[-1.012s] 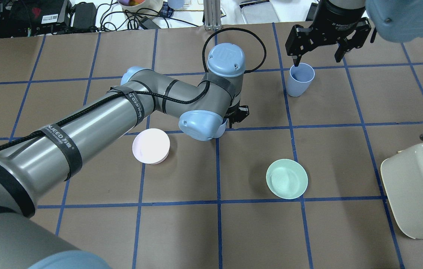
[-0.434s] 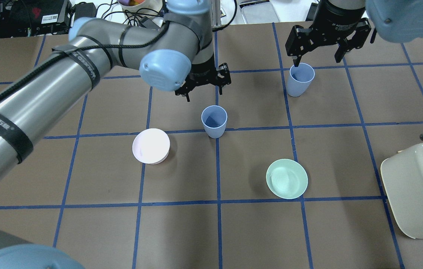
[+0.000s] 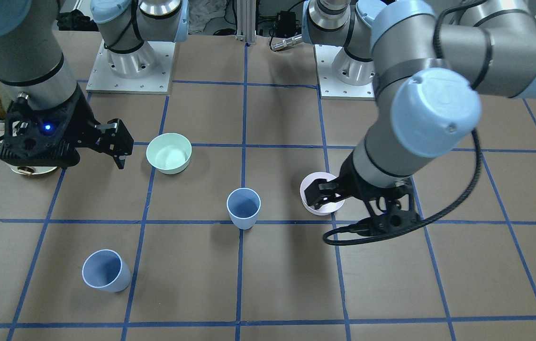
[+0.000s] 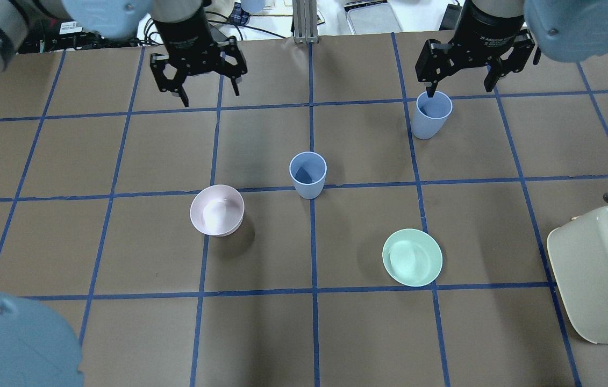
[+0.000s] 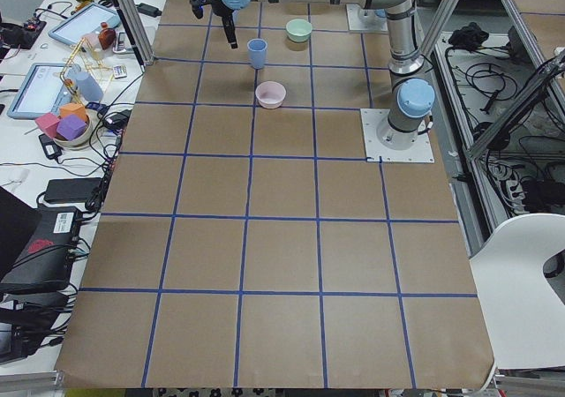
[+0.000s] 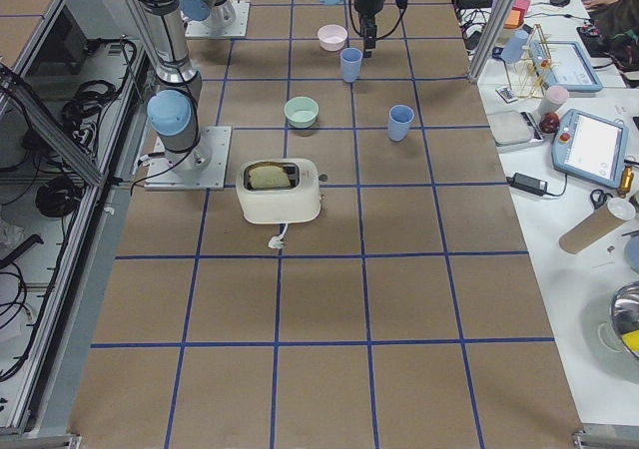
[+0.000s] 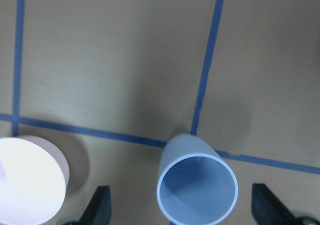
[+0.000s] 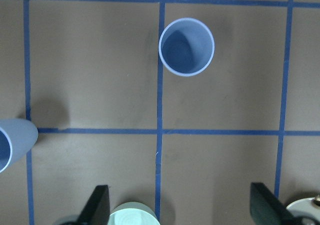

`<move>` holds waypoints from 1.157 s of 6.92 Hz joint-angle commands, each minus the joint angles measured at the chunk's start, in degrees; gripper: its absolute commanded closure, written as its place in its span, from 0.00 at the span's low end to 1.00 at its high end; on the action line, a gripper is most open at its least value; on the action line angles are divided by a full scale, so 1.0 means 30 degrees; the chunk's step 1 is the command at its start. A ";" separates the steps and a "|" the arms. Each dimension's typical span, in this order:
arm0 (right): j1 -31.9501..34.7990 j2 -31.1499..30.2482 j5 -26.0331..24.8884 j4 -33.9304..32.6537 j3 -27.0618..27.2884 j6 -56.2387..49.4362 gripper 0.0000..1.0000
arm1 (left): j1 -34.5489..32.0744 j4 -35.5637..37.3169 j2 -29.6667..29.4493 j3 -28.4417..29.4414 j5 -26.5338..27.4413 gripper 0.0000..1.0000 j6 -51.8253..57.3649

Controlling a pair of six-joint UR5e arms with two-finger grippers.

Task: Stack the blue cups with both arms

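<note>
One blue cup (image 4: pixel 308 174) stands upright at the table's middle, on a tape crossing, with nothing touching it. It also shows in the front view (image 3: pixel 243 207) and the left wrist view (image 7: pixel 197 187). The second blue cup (image 4: pixel 432 115) stands upright at the far right and shows in the front view (image 3: pixel 102 270) and the right wrist view (image 8: pixel 186 46). My left gripper (image 4: pixel 211 97) is open and empty, raised left of centre, well away from both cups. My right gripper (image 4: pixel 459 91) is open and empty, raised over the far-right cup in the overhead view.
A pale pink bowl (image 4: pixel 217 210) sits left of the middle cup. A mint-green bowl (image 4: pixel 412 257) sits nearer the robot on the right. A cream toaster (image 4: pixel 602 271) stands at the near right edge. Clutter and cables lie beyond the table's far edge.
My left arm has swung up and to the left, uncovering the middle cup, which stands free in the same spot. My right gripper has hardly moved.
</note>
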 commanded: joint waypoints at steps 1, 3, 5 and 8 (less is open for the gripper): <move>-0.1005 0.3532 0.0014 -0.2879 -0.1064 -0.0982 0.00 | 0.0595 -0.0694 0.2467 -0.0292 0.0019 0.00 0.3423; -0.1800 0.6582 0.0101 -0.3929 -0.2966 -0.1308 0.00 | 0.0536 -0.0518 0.4492 -0.2124 0.0107 0.00 0.3912; -0.1859 0.8150 0.0101 -0.4671 -0.2977 -0.2188 0.00 | 0.0535 0.2019 0.6515 -0.5555 0.0919 0.00 0.4087; -0.1859 0.8183 0.0101 -0.4407 -0.2157 -0.2420 0.00 | 0.0564 0.3809 0.7285 -0.6883 0.1366 0.00 0.3442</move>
